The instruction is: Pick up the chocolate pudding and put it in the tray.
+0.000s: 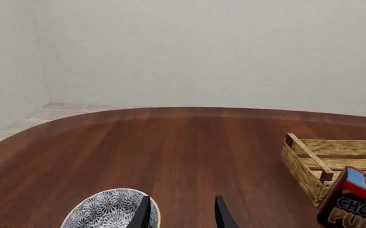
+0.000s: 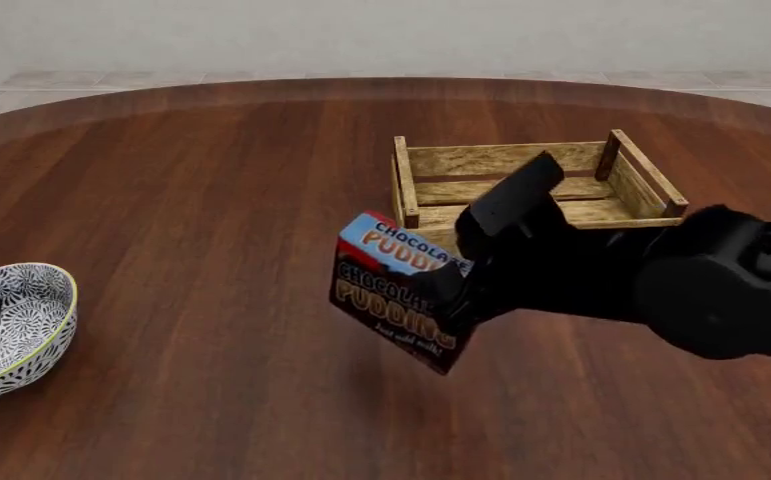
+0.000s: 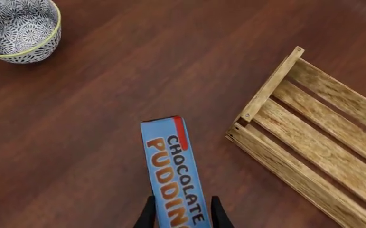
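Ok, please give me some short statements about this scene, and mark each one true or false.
1. The right gripper holds the chocolate pudding above the table. True.
2. The chocolate pudding already lies inside the tray. False: it hangs tilted in the air, in front of the tray's near left corner, and the tray holds nothing.
3. The left gripper is shut on the bowl. False: it is open and holds nothing; the bowl sits on the table next to it.
4. The bowl is on the left side of the table in the front view, far from the tray. True.
5. The tray stands tipped on its side. False: it rests flat, open side up.
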